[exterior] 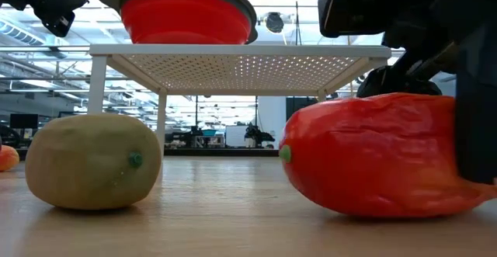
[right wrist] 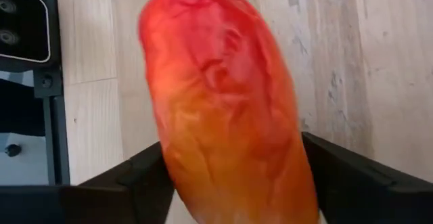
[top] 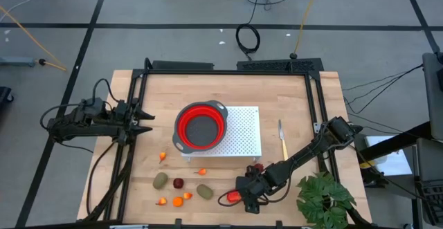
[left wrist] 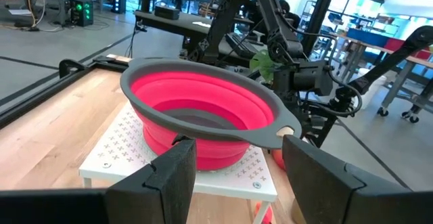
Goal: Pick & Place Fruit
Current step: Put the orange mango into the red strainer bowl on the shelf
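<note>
Mango (right wrist: 230, 109) lies near table's front edge, right of centre, between R gripper (top: 239, 196) fingers; jaws open, not yet clamped. Looks smooth, rounded, prob. slippery: grip across mid-belly. L gripper (top: 142, 122) open, waits at left edge.

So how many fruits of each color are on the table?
Red-orange mango: 1
Olive-brown ovals: 2
Dark red balls: 2, 1 partly hidden
Small orange bits: 5
Total: 10
</note>
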`<state>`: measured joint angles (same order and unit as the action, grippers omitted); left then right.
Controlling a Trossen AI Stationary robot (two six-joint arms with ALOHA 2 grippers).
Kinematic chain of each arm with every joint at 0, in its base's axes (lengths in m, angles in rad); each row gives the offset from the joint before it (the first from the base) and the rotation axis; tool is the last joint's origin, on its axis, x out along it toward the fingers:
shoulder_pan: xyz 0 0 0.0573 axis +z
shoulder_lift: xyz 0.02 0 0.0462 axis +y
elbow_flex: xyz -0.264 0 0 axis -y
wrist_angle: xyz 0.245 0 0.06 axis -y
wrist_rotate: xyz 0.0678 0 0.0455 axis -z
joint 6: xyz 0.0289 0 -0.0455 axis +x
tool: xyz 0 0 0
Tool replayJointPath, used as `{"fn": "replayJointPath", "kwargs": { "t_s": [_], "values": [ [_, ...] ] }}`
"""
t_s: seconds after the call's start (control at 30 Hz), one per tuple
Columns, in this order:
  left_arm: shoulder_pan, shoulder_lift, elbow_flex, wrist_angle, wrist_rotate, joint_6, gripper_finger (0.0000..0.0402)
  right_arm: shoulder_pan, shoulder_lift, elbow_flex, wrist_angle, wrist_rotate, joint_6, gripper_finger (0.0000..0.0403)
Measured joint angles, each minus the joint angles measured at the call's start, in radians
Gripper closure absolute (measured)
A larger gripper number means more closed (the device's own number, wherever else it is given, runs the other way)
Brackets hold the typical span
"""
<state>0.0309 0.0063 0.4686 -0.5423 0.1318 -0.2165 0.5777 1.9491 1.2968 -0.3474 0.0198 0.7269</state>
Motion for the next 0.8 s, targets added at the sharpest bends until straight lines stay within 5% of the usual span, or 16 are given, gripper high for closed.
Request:
{"fn": "replayJointPath", "kwargs": {
  "t_s": [0.17,0.4,0.8],
  "values": [
    [0.000,0.000,0.000,0.000,0.000,0.000,0.0185,-0.001,0.000,0.000,0.023,-0.116,0.021,0.0167],
    [0.000,0.000,0.000,0.001,0.000,0.000,0.0185,0.000,-0.060,0.000,0.048,-0.206,0.124,0.0168],
    [0.000,0.000,0.000,0.002,0.001,0.000,0.0185,-0.008,-0.270,0.001,0.302,0.039,0.113,0.0169]
  ]
}}
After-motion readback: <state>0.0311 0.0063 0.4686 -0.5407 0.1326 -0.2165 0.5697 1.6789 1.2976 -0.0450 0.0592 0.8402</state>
